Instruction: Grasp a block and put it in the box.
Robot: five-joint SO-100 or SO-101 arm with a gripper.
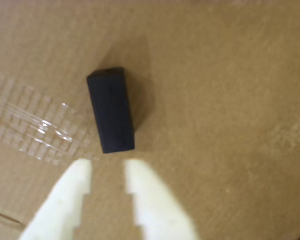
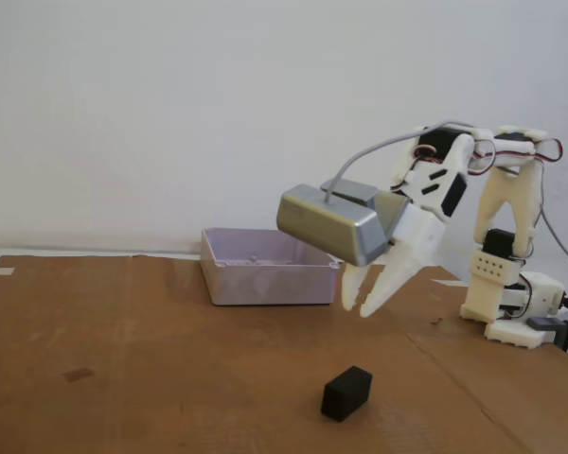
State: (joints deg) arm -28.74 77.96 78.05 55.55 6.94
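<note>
We are seeing one cardboard-covered desk point(image 2: 123, 359), one box point(image 2: 265, 270) sitting empty toward its back, one silver camera housing point(image 2: 336, 222) riding on the arm, one pincer point(image 2: 364, 301) and one block point(image 2: 346, 393). The pincer is hanging above the desk with its jaws parted and holding nothing. The block is lying on the desk just beyond the fingertips point(image 1: 82, 172) in the wrist view, well apart from the box. We are judging everything undone: grasp, carry and drop are all remaining.
</note>
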